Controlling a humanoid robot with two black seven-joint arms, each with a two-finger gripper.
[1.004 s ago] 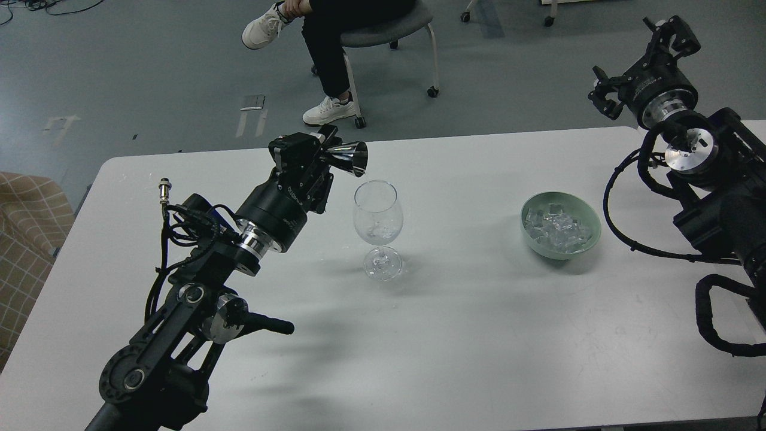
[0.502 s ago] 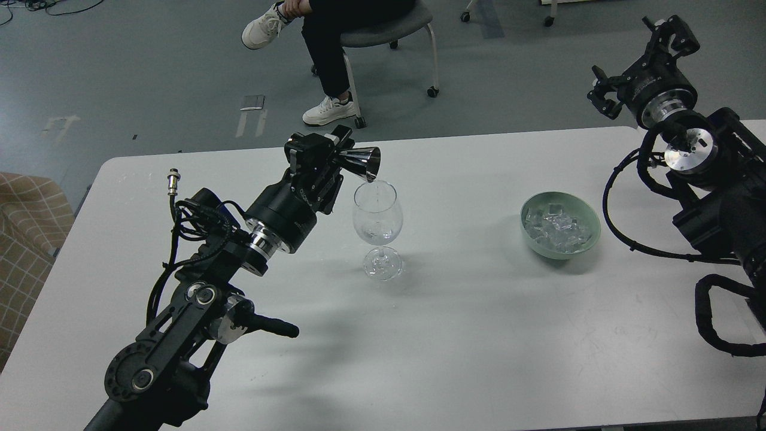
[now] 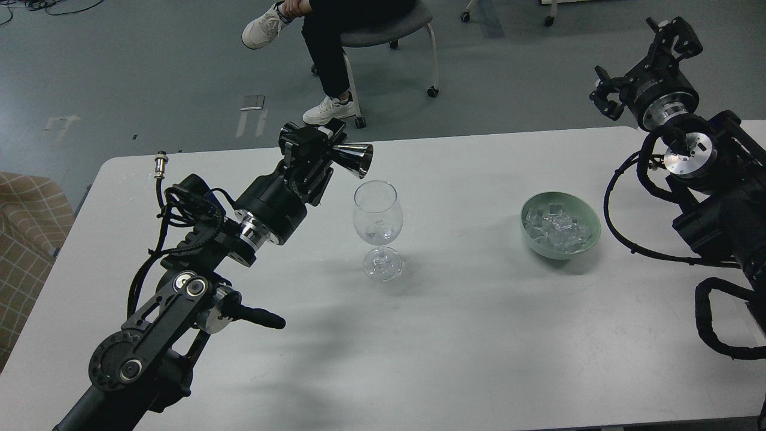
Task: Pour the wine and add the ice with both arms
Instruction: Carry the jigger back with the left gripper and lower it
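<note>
Worktop (image 3: 479, 359) up close is bare white. Further in, the wine glass (image 3: 377, 230) stands upright near the middle, with the green bowl (image 3: 529, 236) of ice (image 3: 556, 230) off to its right. My left claw (image 3: 320, 157) is clamped on the metal jigger (image 3: 354, 159), tipped sideways, mouth pointing right, just up-left of the glass rim and not over it. No stream showing. Ice looks like the next job: the bowl sits much nearer my right arm, below-left of the right claw (image 3: 649, 66), which hangs high at the far edge, fingers apart, holding nothing.
</note>
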